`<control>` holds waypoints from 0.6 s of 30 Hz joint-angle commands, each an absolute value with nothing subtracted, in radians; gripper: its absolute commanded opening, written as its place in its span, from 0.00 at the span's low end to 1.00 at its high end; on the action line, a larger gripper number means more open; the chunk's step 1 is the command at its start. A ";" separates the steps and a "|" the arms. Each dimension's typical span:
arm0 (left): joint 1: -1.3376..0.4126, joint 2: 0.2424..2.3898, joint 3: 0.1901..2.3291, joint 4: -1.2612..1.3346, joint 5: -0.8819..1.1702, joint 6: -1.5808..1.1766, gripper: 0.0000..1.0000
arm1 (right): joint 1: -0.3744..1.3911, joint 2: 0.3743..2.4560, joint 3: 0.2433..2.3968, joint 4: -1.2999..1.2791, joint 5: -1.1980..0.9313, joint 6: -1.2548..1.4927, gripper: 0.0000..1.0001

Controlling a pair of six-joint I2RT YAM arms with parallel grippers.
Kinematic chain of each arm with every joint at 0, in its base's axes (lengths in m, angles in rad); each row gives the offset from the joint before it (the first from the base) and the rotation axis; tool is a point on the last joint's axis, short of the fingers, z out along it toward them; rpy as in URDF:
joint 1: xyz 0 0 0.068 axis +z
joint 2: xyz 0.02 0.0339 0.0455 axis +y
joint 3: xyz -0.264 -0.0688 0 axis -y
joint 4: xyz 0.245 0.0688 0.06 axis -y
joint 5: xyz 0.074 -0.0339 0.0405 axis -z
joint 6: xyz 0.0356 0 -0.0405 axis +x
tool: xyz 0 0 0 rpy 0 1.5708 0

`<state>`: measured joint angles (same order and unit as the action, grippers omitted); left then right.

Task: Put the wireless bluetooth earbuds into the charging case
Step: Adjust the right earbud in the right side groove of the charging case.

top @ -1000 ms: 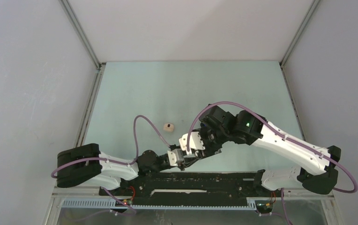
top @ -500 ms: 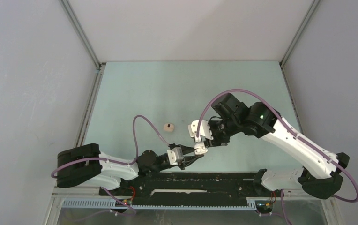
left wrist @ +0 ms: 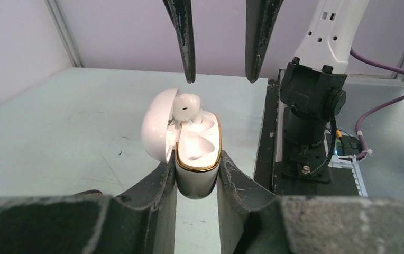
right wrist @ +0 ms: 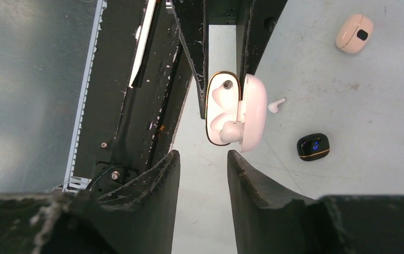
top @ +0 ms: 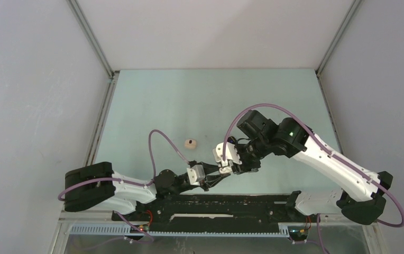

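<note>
Charging case (left wrist: 199, 145), white with a gold rim, stands upright, clamped at its lower body between the fingers of the left gripper (left wrist: 196, 177). Its lid (left wrist: 155, 124) is hinged open to one side. One white earbud (left wrist: 186, 104) sits in the far socket, its head protruding above the rim. The right gripper (left wrist: 221, 78) hovers just above this earbud, jaws apart, grasping nothing. On the table (right wrist: 348, 95), a loose earbud (right wrist: 275, 105) lies just beside the lid. A black case (right wrist: 313, 146) showing a blue light rests near it. A closed beige case (right wrist: 354, 33) lies farther off.
</note>
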<state>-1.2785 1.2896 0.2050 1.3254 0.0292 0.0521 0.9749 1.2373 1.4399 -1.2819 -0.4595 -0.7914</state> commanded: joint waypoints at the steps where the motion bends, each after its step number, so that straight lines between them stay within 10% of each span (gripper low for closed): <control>1: -1.279 1.289 0.224 1.391 0.017 0.045 0.00 | 0.993 1.243 1.440 -1.248 -0.470 -0.771 0.42; 18: -1.279 1.295 0.224 1.401 0.029 0.040 0.00 | 1.034 1.272 1.424 -1.212 -0.416 -0.783 0.48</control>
<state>-1.2785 1.2961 0.2050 1.3289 0.0296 0.0494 1.0206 1.2598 1.4349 -1.2507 -0.4286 -0.7887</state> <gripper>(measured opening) 0.300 0.468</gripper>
